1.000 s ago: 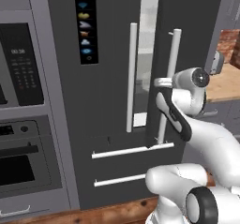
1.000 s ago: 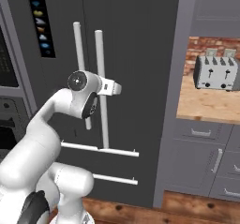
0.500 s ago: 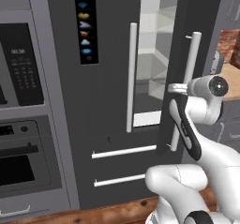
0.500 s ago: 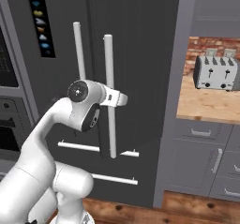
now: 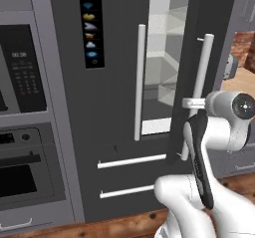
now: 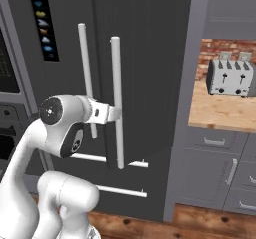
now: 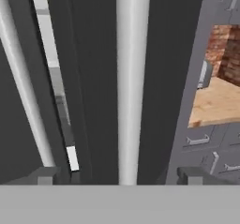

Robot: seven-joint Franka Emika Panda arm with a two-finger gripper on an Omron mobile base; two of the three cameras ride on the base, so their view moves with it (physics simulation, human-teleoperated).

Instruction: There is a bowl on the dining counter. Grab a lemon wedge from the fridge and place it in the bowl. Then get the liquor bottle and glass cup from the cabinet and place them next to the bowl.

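**Fridge door ajar, tool spread around its handle**

The left base view looks through the gap of the fridge [image 5: 119,82] at white shelves; the right base view shows instead a toaster [image 6: 231,77] on the desk [image 6: 220,110] beside it. In the hand view the tool [image 7: 119,175] stands wide, fingertips [image 7: 44,175] either side of the right door handle [image 7: 132,78]. The gap has widened since a second ago.
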